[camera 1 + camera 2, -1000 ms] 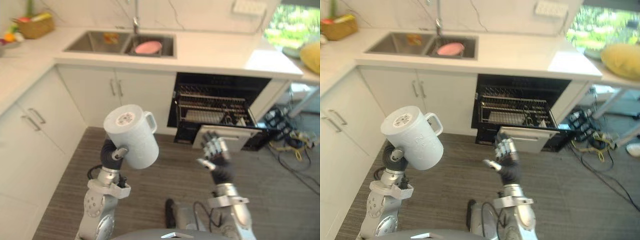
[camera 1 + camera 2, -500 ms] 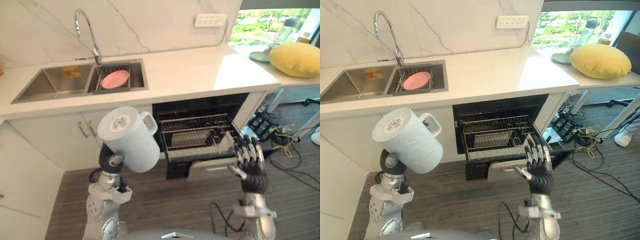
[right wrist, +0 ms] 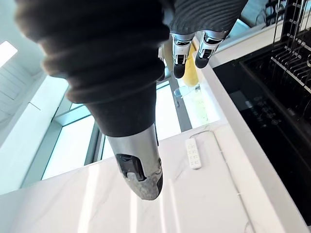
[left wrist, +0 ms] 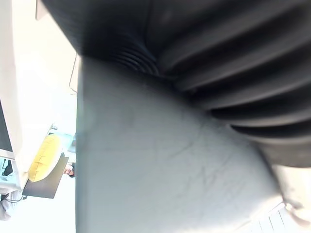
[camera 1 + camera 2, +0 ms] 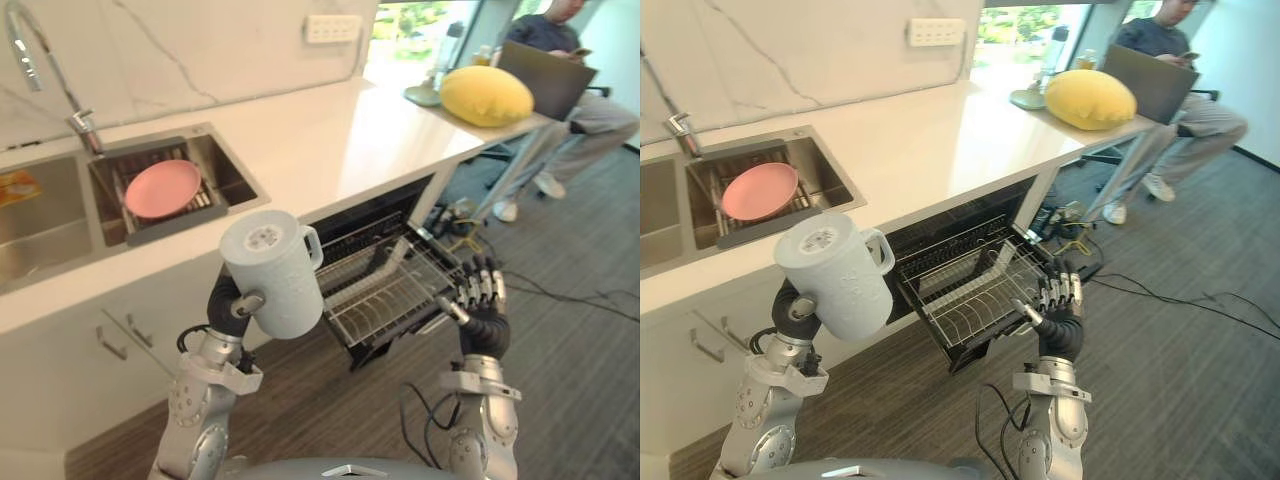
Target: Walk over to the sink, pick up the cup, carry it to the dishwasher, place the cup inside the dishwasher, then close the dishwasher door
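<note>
- Pickup looks done: the cup [image 5: 273, 272] is out of the sink [image 5: 222, 165] and up in the air in the left hand [image 5: 234, 306], in front of the counter [image 5: 330, 130]. A pink plate [image 5: 160, 187] sits in the sink.
- The carry seems nearly over too. The dishwasher [image 5: 372, 214] is right ahead, open, with its rack [image 5: 388, 288] pulled out and looking bare, as far as I can see.
- What's left, by my read: get the cup into the rack, let go, push the rack in and shut the door. None of that is done yet.
- Left arm is bent with the forearm pointing up, wrist under the cup. The hand grips the cup's side from behind, thumb pressed on the wall. The cup is tipped so its base faces the camera, handle toward the dishwasher.
- Right hand [image 5: 481, 303] is raised just beside the rack's outer corner, palm toward the rack, fingers [image 3: 179, 57] straight and spread, holding nothing. Can't tell if it touches the wire.
- Off to the side a person [image 5: 1180, 75] sits by a yellow cushion [image 5: 486, 95], well apart from all this.
</note>
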Motion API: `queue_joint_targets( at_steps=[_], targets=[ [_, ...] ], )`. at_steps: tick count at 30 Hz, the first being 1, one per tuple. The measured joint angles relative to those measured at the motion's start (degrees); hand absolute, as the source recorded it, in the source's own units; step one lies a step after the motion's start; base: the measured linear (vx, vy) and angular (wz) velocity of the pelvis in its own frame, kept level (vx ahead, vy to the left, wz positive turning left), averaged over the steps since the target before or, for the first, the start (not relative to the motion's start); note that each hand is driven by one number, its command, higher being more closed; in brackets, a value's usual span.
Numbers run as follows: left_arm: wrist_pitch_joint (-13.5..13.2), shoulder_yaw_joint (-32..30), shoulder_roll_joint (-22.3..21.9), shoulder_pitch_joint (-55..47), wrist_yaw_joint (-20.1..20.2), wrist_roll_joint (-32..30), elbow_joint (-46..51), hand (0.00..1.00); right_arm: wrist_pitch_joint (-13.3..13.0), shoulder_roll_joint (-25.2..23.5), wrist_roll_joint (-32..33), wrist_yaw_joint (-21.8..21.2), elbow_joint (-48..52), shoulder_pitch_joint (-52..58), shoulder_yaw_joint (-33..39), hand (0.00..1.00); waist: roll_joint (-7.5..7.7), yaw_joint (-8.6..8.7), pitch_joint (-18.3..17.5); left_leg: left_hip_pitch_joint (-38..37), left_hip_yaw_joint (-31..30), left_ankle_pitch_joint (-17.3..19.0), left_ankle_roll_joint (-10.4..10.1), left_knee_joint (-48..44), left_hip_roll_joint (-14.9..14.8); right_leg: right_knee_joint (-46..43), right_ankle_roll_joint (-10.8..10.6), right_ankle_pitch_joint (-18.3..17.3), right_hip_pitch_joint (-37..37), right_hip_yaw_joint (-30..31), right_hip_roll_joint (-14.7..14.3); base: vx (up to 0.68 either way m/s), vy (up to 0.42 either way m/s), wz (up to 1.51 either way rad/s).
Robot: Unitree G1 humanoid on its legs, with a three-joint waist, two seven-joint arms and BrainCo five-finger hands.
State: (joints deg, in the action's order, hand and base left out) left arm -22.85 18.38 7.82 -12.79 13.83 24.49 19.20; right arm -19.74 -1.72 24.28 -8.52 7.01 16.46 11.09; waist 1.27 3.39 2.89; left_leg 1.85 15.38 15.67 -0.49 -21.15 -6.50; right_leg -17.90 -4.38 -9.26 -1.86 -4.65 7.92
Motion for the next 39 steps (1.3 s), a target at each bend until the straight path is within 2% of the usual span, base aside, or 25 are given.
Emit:
queue_joint_targets(
  at_steps=[2,3,5,6,8,11,12,14,17,19,20,21,23,24,25,26,27,29,30,34,39],
  targets=[
    [1.0,0.4,0.2,0.6,0.1,-0.1,-0.7,1.0,0.1,0.3,0.1,2.7,0.0,-1.0,0.1,0.0,-0.75,-0.15,-0.3,0.2,0.6,-0.2,0.3,0.9,0.6,5.1,-1.6,2.4,1.1,-0.6,0.3,0.01,0.064,-0.38],
    [1.3,0.6,0.2,0.6,-0.1,-0.4,-0.7,1.0,0.1,0.4,0.1,3.1,0.0,-1.1,0.1,0.0,-1.29,-0.2,-0.4,0.2,0.9,-0.5,0.4,1.5,0.6,6.8,-1.7,3.4,1.3,-0.5,0.2,-0.03,0.055,-0.43],
    [1.7,2.2,0.2,1.0,-1.4,-1.1,-0.7,1.0,0.1,1.4,0.1,4.0,0.0,-1.8,-0.3,0.0,-3.05,-0.26,-0.4,-0.4,2.4,-1.8,0.5,4.5,0.7,11.9,-1.7,8.1,1.6,1.1,-0.6,-0.05,0.062,-0.53],
    [1.8,2.7,0.2,1.3,-1.8,-1.2,-0.7,1.0,0.2,1.8,0.1,4.0,0.0,-2.1,-0.5,0.0,-3.31,-0.25,-0.3,-0.8,2.7,-2.1,0.5,5.2,0.6,12.6,-1.6,9.2,1.7,1.6,-0.9,-0.07,0.059,-0.7],
    [2.0,4.4,0.2,2.4,-3.7,-2.8,-0.7,1.0,0.6,2.2,0.2,3.9,0.6,-3.6,-2.6,0.0,-3.1,-0.47,0.0,-2.9,5.7,-2.3,0.4,6.4,-0.2,13.5,-1.4,11.8,1.4,2.6,-2.0,-0.1,0.031,-0.89],
    [1.9,4.1,0.3,4.2,-6.5,-5.5,-0.7,1.0,0.9,2.3,0.2,3.5,1.5,-5.5,-6.1,0.0,-1.78,-0.68,0.8,-3.7,8.4,-1.7,0.5,6.3,-0.4,15.7,-1.3,13.9,1.6,2.7,-2.2,-0.12,0.002,-0.63],
    [1.8,3.7,0.3,4.8,-8.3,-6.5,-0.7,1.0,1.1,2.3,0.1,3.2,1.5,-6.1,-7.2,0.0,-1.32,-1.24,1.0,-3.7,9.3,-1.3,0.2,6.2,-0.1,16.9,-1.2,14.6,1.7,2.5,-2.1,-0.15,-0.009,-0.53],
    [1.7,2.3,0.2,4.9,-10.8,-7.7,-0.7,1.0,1.6,2.6,0.1,2.9,1.5,-6.6,-9.4,0.0,-1.26,-1.87,1.2,-3.9,9.8,-1.2,0.2,6.2,0.2,17.5,-1.3,14.8,1.8,2.1,-1.8,-0.11,-0.015,-0.3],
    [1.5,-1.7,0.0,5.0,-15.6,-9.1,-0.7,1.0,2.7,4.8,0.6,2.6,1.5,-8.3,-11.1,0.0,-1.93,-2.02,1.6,-4.1,9.6,-1.1,0.0,5.7,0.2,17.4,-1.7,13.9,2.4,2.0,-1.7,-0.05,-0.031,0.0],
    [1.1,-3.5,-0.2,5.2,-18.8,-10.2,-0.8,1.0,2.7,6.6,0.8,2.7,1.5,-10.8,-10.9,0.0,-3.12,-2.1,2.2,-2.6,9.2,0.9,-0.4,0.9,-1.4,16.8,-2.6,11.7,2.6,1.7,-2.2,0.02,-0.072,0.04],
    [1.0,-3.8,-0.6,5.2,-19.8,-10.4,-1.0,1.0,2.8,7.7,1.0,2.7,1.6,-11.6,-10.9,0.0,-4.36,-2.07,2.6,-2.0,8.8,1.7,-0.7,-1.5,-2.9,16.0,-2.1,11.1,2.8,1.1,-3.1,0.02,-0.067,0.03],
    [1.0,-4.1,-0.9,5.2,-20.2,-11.2,-1.1,1.0,3.0,8.1,1.4,2.7,1.6,-11.9,-10.9,0.0,-4.76,-2.07,2.7,-1.8,8.6,2.1,-1.1,-2.6,-3.7,15.6,-1.8,10.6,2.9,0.9,-3.4,0.04,-0.027,0.1],
    [1.0,-4.7,-2.3,5.1,-22.0,-13.1,-2.3,1.0,4.9,9.1,2.2,2.7,2.4,-12.3,-11.0,0.0,-5.29,-2.09,3.3,1.2,4.1,1.8,-2.1,-11.6,-5.8,15.2,-1.2,9.7,4.4,0.8,-4.6,0.08,-0.049,0.07],
    [1.0,-4.9,-2.7,5.1,-22.5,-13.5,-2.5,1.0,5.5,9.2,2.5,2.7,3.2,-12.2,-10.9,0.0,-5.27,-2.15,3.4,2.0,2.8,1.3,-3.0,-13.3,-5.9,15.2,-1.1,9.7,4.8,0.9,-4.5,0.08,-0.038,-0.04],
    [1.0,-5.1,-2.8,5.0,-22.9,-13.6,-2.5,1.0,5.9,9.1,2.8,2.6,4.8,-12.2,-10.9,0.0,-4.18,-2.46,4.3,2.6,0.6,1.3,-4.3,-12.9,-5.0,15.4,-1.0,9.6,5.5,1.0,-3.5,0.06,0.029,-0.09],
    [1.0,-5.1,-2.9,4.9,-23.1,-14.0,-2.5,1.0,6.0,9.2,3.1,2.6,6.1,-12.2,-10.6,0.0,-4.43,-2.39,4.2,1.3,-1.4,0.4,-4.2,-5.1,-3.0,15.6,-1.2,9.7,5.7,1.1,-2.7,0.03,0.066,-0.07],
    [1.0,-5.1,-3.0,4.9,-23.1,-14.2,-2.5,1.0,6.0,9.4,3.1,2.6,6.4,-12.2,-10.1,0.0,-4.71,-2.32,4.2,0.6,-1.8,-1.2,-2.7,-1.2,-2.1,15.7,-1.4,9.7,5.8,1.1,-2.4,0.02,0.087,-0.05],
    [0.5,-5.2,-4.0,4.4,-23.1,-14.8,-2.6,1.0,6.4,8.7,3.5,2.6,8.1,-9.8,-10.1,0.0,-3.37,-2.14,3.6,-2.4,-1.3,-5.7,-1.0,6.4,2.5,17.2,-2.5,10.4,6.3,0.8,0.6,0.03,0.067,0.2],
    [0.1,-5.2,-4.1,4.4,-23.2,-15.1,-2.6,1.0,6.4,8.7,3.5,2.6,8.1,-9.8,-10.2,0.0,-3.39,-2.14,3.8,-2.4,-1.4,-5.9,-0.8,6.4,2.9,17.7,-3.0,10.7,6.2,0.7,1.0,0.01,0.072,0.23],
    [0.0,-5.1,-4.3,4.5,-23.5,-16.4,-2.7,1.0,6.5,7.1,3.5,2.8,7.9,-10.3,-11.0,0.0,-1.63,-3.91,5.8,-2.0,-1.5,-5.7,-0.2,5.4,3.6,19.3,-3.2,12.1,6.9,0.7,1.4,-0.05,0.054,0.0],
    [0.3,-4.5,-4.2,6.9,-24.4,-18.1,-2.5,1.0,6.6,6.9,3.6,2.8,8.0,-11.2,-11.0,0.0,-1.26,-3.67,5.8,-2.5,-0.9,-4.8,0.2,5.8,4.5,19.5,-2.9,11.4,6.6,0.8,2.4,-0.07,0.039,-0.06]
  ],
)
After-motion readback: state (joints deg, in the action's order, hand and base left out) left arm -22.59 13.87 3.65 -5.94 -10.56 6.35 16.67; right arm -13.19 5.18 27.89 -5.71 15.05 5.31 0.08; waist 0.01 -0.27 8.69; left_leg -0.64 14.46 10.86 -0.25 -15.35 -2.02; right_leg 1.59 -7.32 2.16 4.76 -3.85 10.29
